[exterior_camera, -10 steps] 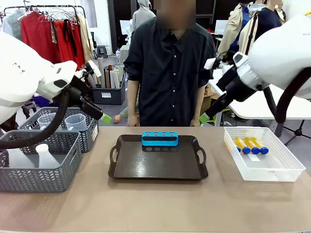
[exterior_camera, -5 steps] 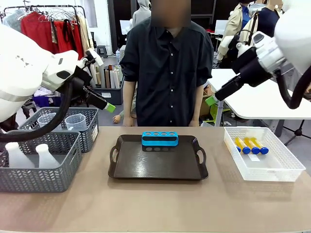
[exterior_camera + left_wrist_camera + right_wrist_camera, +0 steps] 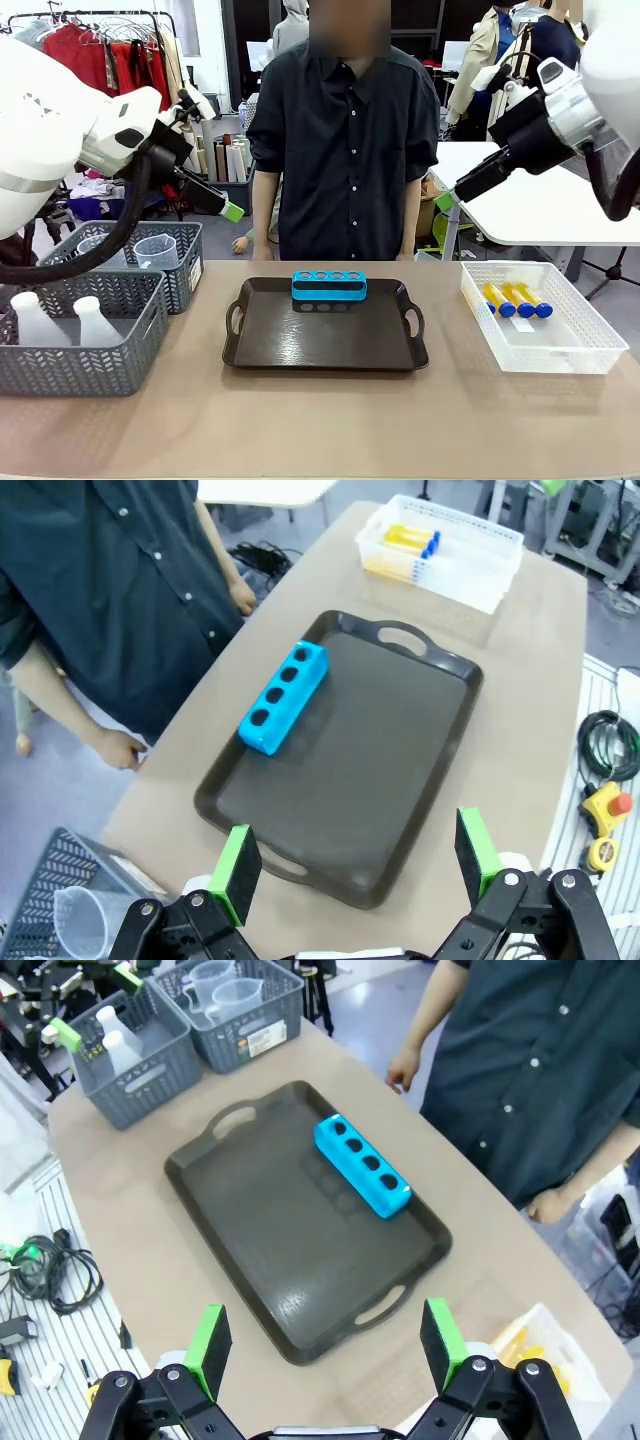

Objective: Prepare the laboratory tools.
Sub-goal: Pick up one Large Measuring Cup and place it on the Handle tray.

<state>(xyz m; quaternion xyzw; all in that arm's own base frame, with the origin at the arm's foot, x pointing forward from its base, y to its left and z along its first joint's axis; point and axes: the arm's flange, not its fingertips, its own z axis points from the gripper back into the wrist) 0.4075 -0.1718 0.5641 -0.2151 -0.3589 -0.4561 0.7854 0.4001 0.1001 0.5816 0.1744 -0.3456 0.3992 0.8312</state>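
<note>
A blue tube rack (image 3: 329, 286) lies at the far side of a dark tray (image 3: 325, 350), in front of the person. Three yellow tubes with blue caps (image 3: 515, 299) lie in a white lattice bin (image 3: 560, 345) at the right. Two white flasks (image 3: 90, 318) stand in the near grey basket, and clear beakers (image 3: 155, 250) in the basket behind. My left gripper (image 3: 230, 209) hangs open high above the table's left, and my right gripper (image 3: 444, 200) hangs open high at the right. From the wrists, both grippers (image 3: 355, 860) (image 3: 325, 1345) stand wide with nothing between them, the rack (image 3: 285, 697) (image 3: 362, 1165) far below.
The near grey mesh basket (image 3: 90, 365) and the far one (image 3: 185, 275) stand at the table's left edge. The person stands close to the far edge, hands down at the sides. Bare tabletop (image 3: 320, 420) runs along the front.
Both arms have lifted: the left gripper moved up and slightly right, the right gripper up and to the right. Nothing on the table has moved.
</note>
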